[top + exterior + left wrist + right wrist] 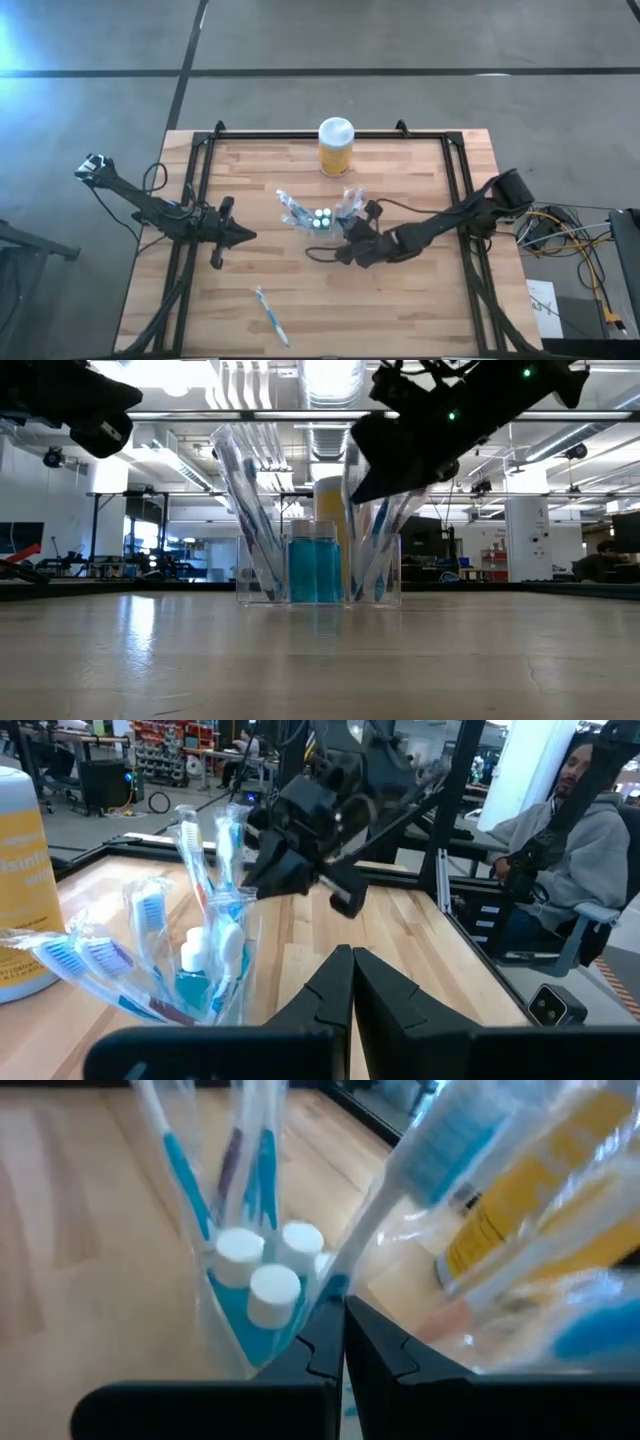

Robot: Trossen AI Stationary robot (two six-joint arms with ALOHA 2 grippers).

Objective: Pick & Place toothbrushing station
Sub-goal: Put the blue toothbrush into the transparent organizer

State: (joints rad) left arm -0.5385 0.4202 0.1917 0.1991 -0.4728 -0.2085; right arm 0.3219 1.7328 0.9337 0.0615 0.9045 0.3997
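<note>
Mid-placement, by the look of it: right pincer (pixel 345 238) hovering tight over the small clear plastic holder (pixel 318 575) at mid-worktop (pixel 400 300), fingers pressed together on a packaged blue-and-white toothbrush (pixel 440 1150) angled toward the holder. Next move, presumably: tipping that brush upright into a free slot without nudging the holder. Left pincer (pixel 240 236) parked well apart, clenched, empty. Count: four white-capped blue tubes (pixel 262 1265) inside; one stray brush (pixel 270 314) near the front edge; standing brushes too overlapped to count; one yellow jar with white lid (pixel 335 146) behind.
</note>
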